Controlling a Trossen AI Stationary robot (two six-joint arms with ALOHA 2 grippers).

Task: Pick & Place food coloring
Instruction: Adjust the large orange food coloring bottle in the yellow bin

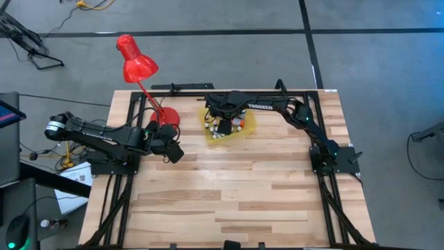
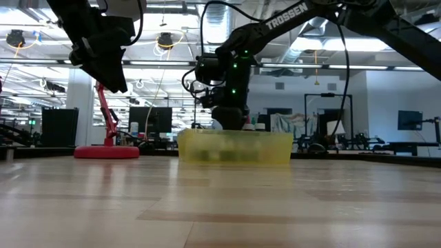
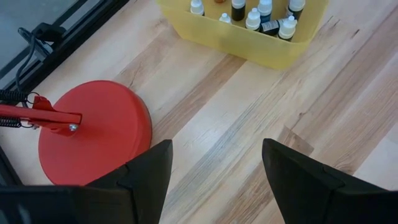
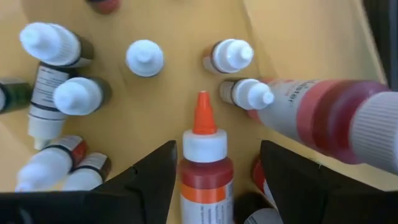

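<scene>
A low yellow tray (image 1: 248, 129) at the far middle of the table holds several small food coloring bottles (image 3: 253, 18), most upright with pale caps. My right gripper (image 4: 214, 177) points down into the tray, open. A red bottle with an orange tip (image 4: 204, 163) lies between its fingers, close to one of them; no touch shows. Beside it a larger red bottle (image 4: 323, 112) lies tilted. My left gripper (image 3: 214, 171) hangs open over bare wood, left of the tray, by the red lamp base (image 3: 93, 134).
A red desk lamp (image 1: 135, 64) rises from its round base (image 1: 167, 117) at the far left, close to my left arm. In the low view the tray's wall (image 2: 234, 148) hides the bottles. Bare wood (image 1: 236, 201) stretches over the table's near half.
</scene>
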